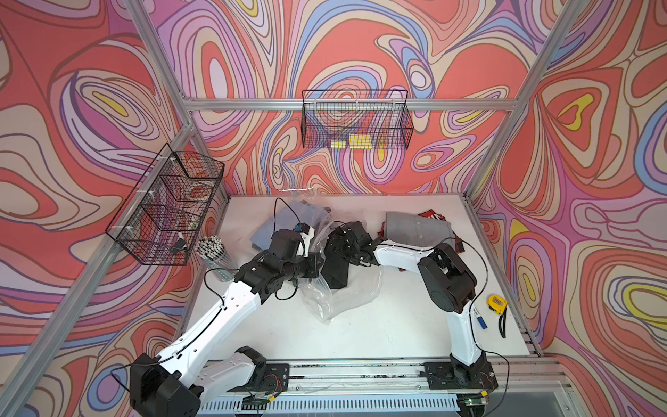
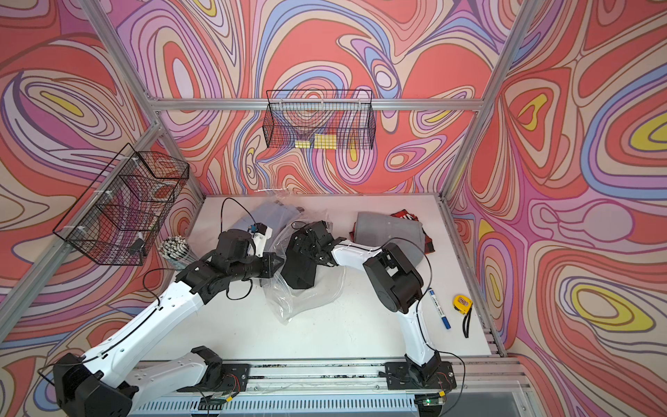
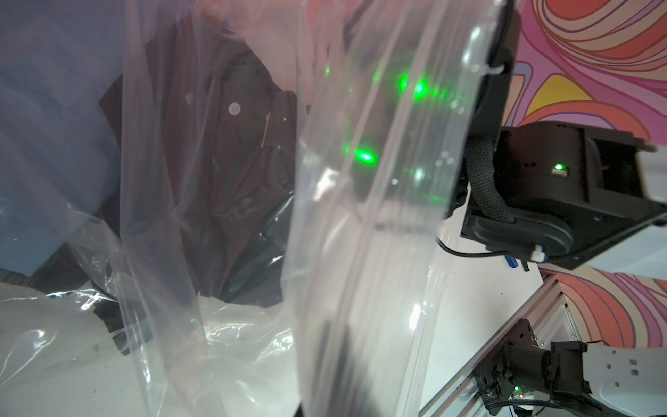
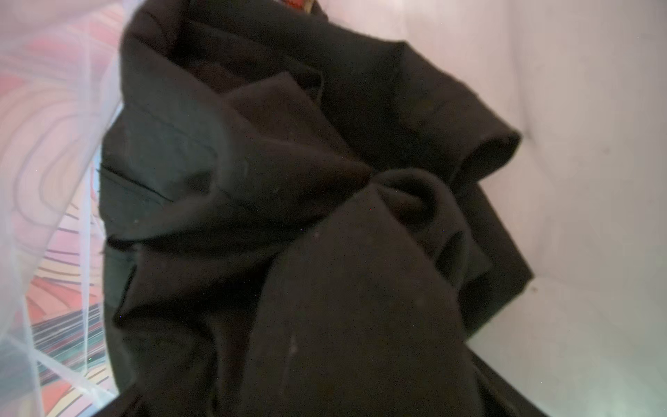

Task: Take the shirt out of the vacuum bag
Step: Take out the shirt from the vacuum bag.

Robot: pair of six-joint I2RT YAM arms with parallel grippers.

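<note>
**Shirt at the bag's mouth, not yet out**

The left end effector point(image 2: 277, 261) is pinched shut on a fold of the vacuum bag point(image 1: 346, 299). In the left wrist view the clear film point(image 3: 361, 252) runs straight up from it like a raised curtain, so it appears to be holding the bag's edge up. The right end effector point(image 1: 339, 245) is spread wide and pushed in against the shirt point(image 1: 334, 272). Its fingers are hidden behind cloth and plastic, and no grip can be made out. The right wrist view shows little but bunched black fabric point(image 4: 288, 216), with bag film to one side.

The shirt is dark, with white buttons visible through the film point(image 3: 216, 162). It stands bunched near the middle of the counter point(image 1: 361, 335), between the two end effectors. The rest of the crinkled bag trails toward the front edge.

By my reading the bag has been opened and lifted and the shirt reached. Taking hold of the cloth and drawing it clear of the plastic remain, since film wraps the shirt on at least two sides.

A grey folded garment point(image 1: 418, 227) lies near the back right corner. A tape measure point(image 1: 497, 302) lies by the right edge.
</note>
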